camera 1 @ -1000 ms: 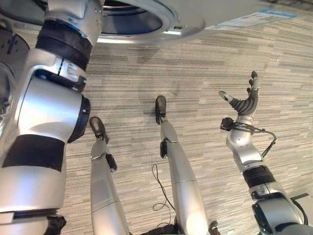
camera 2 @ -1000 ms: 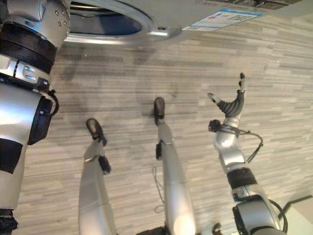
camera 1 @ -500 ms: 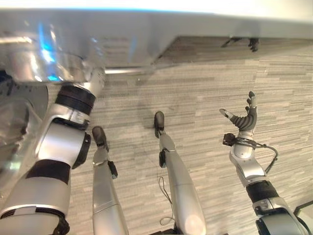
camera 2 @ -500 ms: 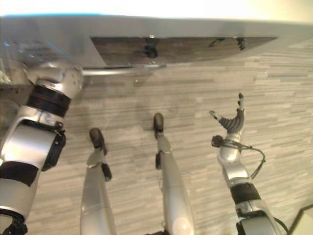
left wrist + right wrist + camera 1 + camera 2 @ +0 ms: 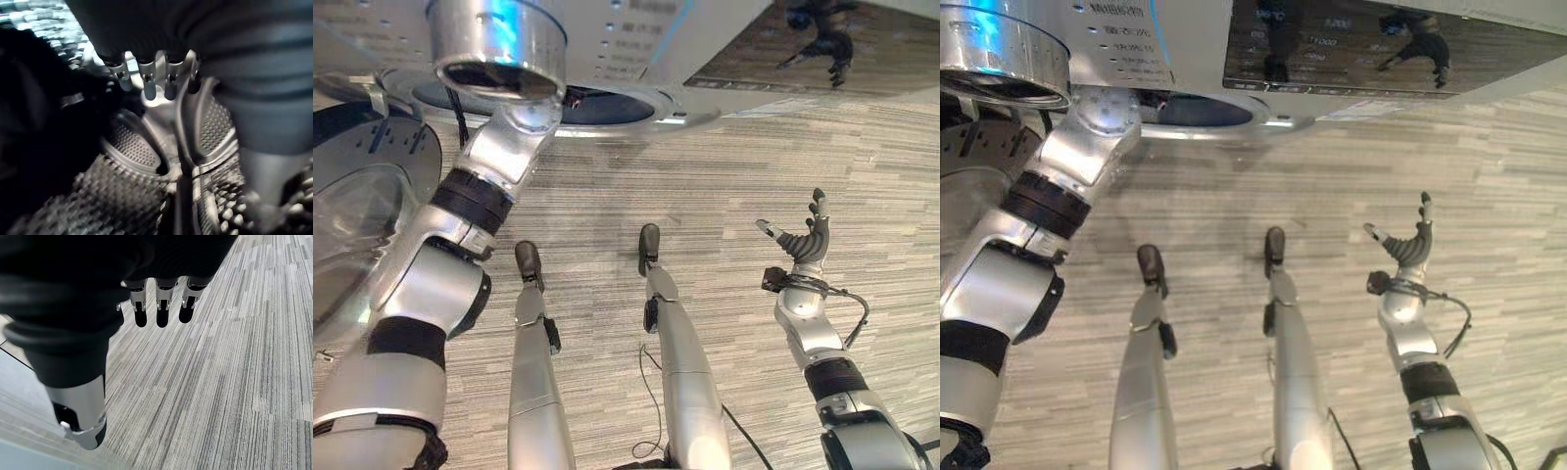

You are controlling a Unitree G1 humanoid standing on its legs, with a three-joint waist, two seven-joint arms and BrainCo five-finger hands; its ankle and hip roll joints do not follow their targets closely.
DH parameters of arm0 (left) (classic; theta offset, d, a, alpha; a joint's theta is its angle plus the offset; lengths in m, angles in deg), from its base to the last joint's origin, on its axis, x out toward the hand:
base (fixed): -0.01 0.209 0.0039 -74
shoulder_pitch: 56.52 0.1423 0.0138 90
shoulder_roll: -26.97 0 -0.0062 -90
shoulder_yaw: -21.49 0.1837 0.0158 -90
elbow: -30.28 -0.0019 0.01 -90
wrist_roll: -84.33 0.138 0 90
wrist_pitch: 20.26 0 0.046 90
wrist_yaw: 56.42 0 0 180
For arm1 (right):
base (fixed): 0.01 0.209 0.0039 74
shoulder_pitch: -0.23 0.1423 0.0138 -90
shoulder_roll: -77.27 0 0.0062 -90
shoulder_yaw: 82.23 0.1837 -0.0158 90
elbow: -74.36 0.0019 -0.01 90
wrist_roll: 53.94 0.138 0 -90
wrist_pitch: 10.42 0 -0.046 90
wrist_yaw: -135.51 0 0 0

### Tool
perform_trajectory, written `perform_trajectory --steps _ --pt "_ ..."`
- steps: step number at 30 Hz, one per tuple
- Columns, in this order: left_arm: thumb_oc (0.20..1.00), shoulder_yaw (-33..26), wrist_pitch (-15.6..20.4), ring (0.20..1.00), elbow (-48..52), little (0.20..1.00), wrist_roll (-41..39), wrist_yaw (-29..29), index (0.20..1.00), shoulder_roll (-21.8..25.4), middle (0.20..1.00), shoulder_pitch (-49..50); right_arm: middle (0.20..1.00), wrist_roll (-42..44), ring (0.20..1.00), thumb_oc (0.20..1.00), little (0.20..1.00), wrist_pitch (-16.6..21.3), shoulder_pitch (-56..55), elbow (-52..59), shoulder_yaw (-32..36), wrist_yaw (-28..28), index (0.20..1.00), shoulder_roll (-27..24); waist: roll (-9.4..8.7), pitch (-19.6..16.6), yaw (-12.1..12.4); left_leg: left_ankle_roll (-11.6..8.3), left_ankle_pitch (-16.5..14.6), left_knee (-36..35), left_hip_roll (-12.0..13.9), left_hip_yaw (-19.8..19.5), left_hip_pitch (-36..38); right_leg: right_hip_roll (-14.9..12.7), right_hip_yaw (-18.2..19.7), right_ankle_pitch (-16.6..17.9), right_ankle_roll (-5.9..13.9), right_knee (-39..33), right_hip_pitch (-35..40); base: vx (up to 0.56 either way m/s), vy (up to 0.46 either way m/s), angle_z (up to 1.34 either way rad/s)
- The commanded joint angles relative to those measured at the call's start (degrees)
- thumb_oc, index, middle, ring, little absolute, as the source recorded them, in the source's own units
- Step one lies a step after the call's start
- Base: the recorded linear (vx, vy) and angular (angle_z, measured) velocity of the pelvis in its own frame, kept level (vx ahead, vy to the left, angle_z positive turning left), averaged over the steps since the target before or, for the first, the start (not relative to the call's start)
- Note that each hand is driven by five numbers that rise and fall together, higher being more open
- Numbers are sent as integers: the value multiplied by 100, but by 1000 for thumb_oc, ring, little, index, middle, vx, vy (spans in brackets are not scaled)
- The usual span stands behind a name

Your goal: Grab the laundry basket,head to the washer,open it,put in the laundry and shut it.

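Note:
The washer point(image 5: 724, 93) fills the far edge of the eye views, with its round opening point(image 5: 617, 106) and a dark glossy control panel point(image 5: 822, 49). Its round glass door point(image 5: 362, 196) stands swung open on the left. My left arm reaches up into the opening. In the left wrist view my left hand point(image 5: 149, 81) is inside the perforated metal drum point(image 5: 132, 147), fingers straight and holding nothing. A dark mass of laundry point(image 5: 34, 122) lies beside them. My right hand point(image 5: 800, 238) is raised over the floor on the right, open and empty, and its straight fingers point(image 5: 162, 308) point at the carpet.
Striped grey carpet point(image 5: 724, 215) covers the floor in front of the washer. A raised paddle rib point(image 5: 183, 142) runs along the drum wall.
The camera has swung, so the whole picture has shifted. My left arm has now drawn back a little in the washer's opening. The right hand keeps its raised, open pose.

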Motion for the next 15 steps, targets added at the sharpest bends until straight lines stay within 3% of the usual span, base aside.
perform_trajectory --steps 1,8,11,14,15 --pt "1000 -184 153 1000 873 1000 1031 240 1000 392 1000 157 1000 28 1000 1000 1000 235 -338 262 259 94 1000 -334 326 -91 -23 221 -1258 567 133 -134 298 262 -236 -697 -38 30 346 0 0 0" --pt "1000 -779 159 1000 2538 1000 833 1199 1000 715 1000 2525 1000 75 1000 1000 1000 -10 -502 240 365 363 1000 -276 379 21 175 231 -1106 217 41 -8 740 186 -272 -520 -2 -365 832 -14 22 2" --pt "1000 -1318 39 1000 3879 1000 -187 2042 1000 975 1000 4396 1000 145 1000 1000 1000 -281 -665 316 546 636 1000 -204 437 56 364 263 -1053 72 -28 25 1021 130 -316 -379 27 -579 1167 -23 54 3" --pt "1000 -1494 69 1000 4506 1000 -769 2394 1000 1218 1000 5278 1000 132 1000 1000 1000 -340 -744 311 554 748 1000 -185 450 29 410 279 -1054 39 -35 49 1155 106 -335 -353 22 -618 1315 -3 28 1" --pt "1000 -1580 180 1000 5070 1000 -1482 2708 1000 1355 1000 6176 1000 165 1000 1000 1000 -341 -831 238 562 850 1000 -171 470 -52 488 287 -1058 -1 -38 61 1406 74 -366 -359 22 -649 1593 11 32 12"
